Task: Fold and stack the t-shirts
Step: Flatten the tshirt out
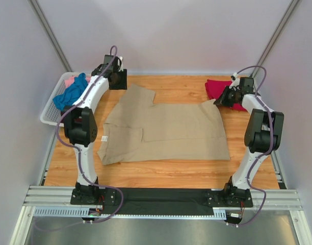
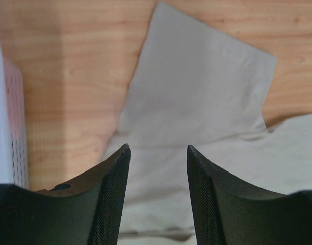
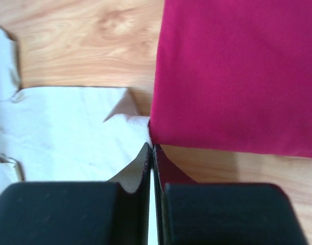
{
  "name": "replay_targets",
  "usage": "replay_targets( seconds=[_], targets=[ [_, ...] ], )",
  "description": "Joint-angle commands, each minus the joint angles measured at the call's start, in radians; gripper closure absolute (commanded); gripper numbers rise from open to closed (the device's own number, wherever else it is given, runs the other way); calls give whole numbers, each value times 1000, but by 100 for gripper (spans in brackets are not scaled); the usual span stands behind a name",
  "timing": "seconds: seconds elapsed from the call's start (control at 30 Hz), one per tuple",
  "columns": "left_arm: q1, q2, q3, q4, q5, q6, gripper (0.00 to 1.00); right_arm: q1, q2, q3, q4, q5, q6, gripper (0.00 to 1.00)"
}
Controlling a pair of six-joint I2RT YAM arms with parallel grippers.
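The tan t-shirt [image 1: 171,130] lies spread across the middle of the wooden table [image 1: 161,171], a matte, soft cloth with its left part doubled over in an uneven flap and a short sleeve [image 2: 197,87] pointing to the far left. A crimson t-shirt [image 1: 215,88] sits folded into a flat rectangle at the far right, its edge just beside the tan shirt's far right corner. A blue t-shirt [image 1: 69,94] and a pink t-shirt [image 1: 70,80] are crumpled in the white lattice basket [image 1: 50,118] at the far left. A flat black panel [image 1: 161,201] stretches along the near edge between the arm bases.

The left end effector [image 2: 157,150] hangs open above the tan sleeve. The right end effector [image 3: 152,148] is closed at that tan corner (whether cloth is pinched cannot be told).
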Motion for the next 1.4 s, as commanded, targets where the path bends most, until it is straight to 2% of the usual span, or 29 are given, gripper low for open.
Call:
replay_targets(
  seconds=[0.0, 0.03, 0.17, 0.4, 0.53, 0.7, 0.83, 0.93, 1.13, 1.37],
  targets=[
    [-4, 129, 172, -27, 51, 146, 44, 5, -121, -50, 105, -56, 39, 100],
    [1, 198, 256, -43, 56, 157, 44, 5, -135, -72, 115, -54, 42, 100],
    [31, 328, 399, -86, 16, 165, 41, 7, -192, -95, 116, -42, 40, 100],
    [76, 427, 427, 18, 93, 102, 38, 17, -218, -149, 142, -34, 54, 100],
    [77, 475, 488, -14, 84, 74, 39, 25, -187, -159, 155, -2, 65, 100],
    [77, 461, 473, -41, 74, 56, 38, 25, -101, -109, 83, 35, 73, 98],
    [77, 412, 383, -8, 140, 43, 38, 25, -29, -37, -51, 76, 68, 82],
    [77, 377, 344, -6, 172, 33, 37, 23, -37, -8, -88, 110, 86, 76],
    [74, 332, 306, -8, 232, 24, 37, 13, -48, 44, -92, 214, 183, 76],
    [74, 306, 300, -29, 246, 34, 37, 11, 152, 287, -185, 377, 215, 77]
  ],
)
